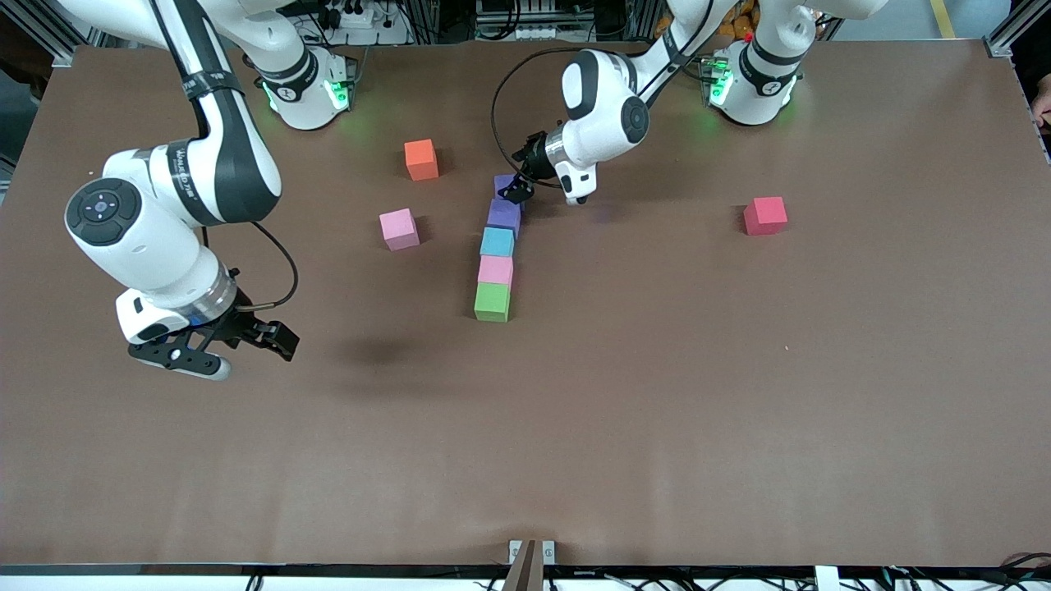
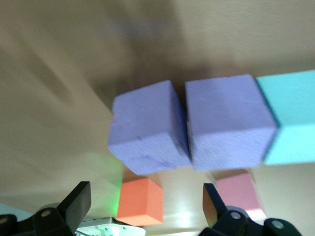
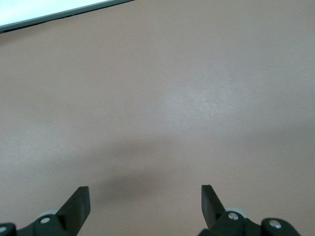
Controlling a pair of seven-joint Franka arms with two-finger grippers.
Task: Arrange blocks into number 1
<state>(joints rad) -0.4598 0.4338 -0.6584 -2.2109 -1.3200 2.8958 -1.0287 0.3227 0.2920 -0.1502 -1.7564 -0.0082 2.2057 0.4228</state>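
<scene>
Five blocks form a column at mid-table. From nearest the front camera they are green (image 1: 492,301), pink (image 1: 495,269), blue (image 1: 497,241), purple (image 1: 503,216) and a second purple (image 1: 502,182). My left gripper (image 1: 518,191) hangs open just above that last purple block and partly hides it. In the left wrist view (image 2: 145,201) its fingers hold nothing, and the two purple blocks (image 2: 147,128) (image 2: 229,123) sit side by side, the end one slightly askew. My right gripper (image 1: 242,353) (image 3: 145,196) waits open over bare table at the right arm's end.
Loose blocks lie around the column. An orange one (image 1: 421,159) (image 2: 141,200) and a pink one (image 1: 399,228) (image 2: 236,189) are toward the right arm's end. A red one (image 1: 765,215) is toward the left arm's end. The blue block (image 2: 290,118) adjoins the purple pair.
</scene>
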